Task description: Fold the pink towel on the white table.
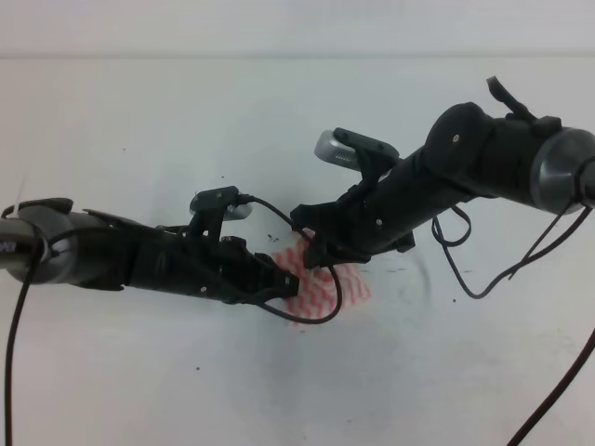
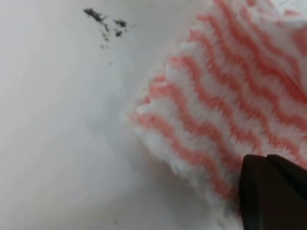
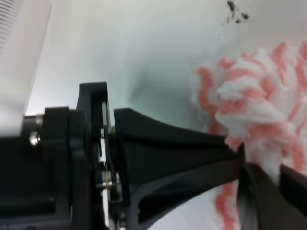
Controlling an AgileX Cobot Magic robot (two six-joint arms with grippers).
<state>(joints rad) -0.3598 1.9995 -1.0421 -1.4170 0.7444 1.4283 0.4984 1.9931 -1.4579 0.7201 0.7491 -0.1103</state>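
Observation:
The pink towel (image 1: 332,290) lies bunched at the middle of the white table (image 1: 139,121), mostly covered by both arms. My left gripper (image 1: 286,282) reaches in from the left and is shut on the towel's near edge; in the left wrist view its dark fingers (image 2: 273,191) sit on the striped cloth (image 2: 216,105), whose edge hangs slightly above the table (image 2: 57,120). My right gripper (image 1: 311,249) comes from the right. In the right wrist view it (image 3: 242,153) is shut on a gathered wad of the towel (image 3: 259,105).
A black cable (image 1: 321,311) from the left arm loops over the towel. Another cable (image 1: 465,269) hangs under the right arm. Small dark specks (image 2: 105,21) mark the table beside the towel. The table's far edge (image 1: 297,56) runs along the top.

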